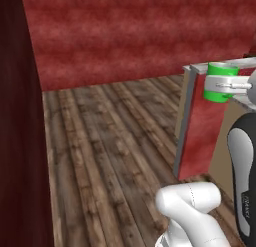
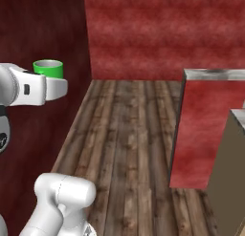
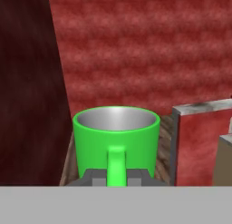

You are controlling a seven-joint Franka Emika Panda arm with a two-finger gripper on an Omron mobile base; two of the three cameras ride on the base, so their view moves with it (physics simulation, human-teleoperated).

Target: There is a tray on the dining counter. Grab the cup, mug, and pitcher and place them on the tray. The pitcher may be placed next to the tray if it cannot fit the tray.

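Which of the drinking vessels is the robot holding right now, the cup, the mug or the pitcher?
The mug: bright green, with a side handle that the gripper is shut on, carried upright in the air above the wooden floor.

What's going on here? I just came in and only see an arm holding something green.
The white arm is carrying the green mug, upright, held by its handle between the fingers of the gripper. It hangs in the air above the wooden floor, with a red wall behind. The end of a grey-topped counter stands off to the side; the mug is not set down on anything yet.
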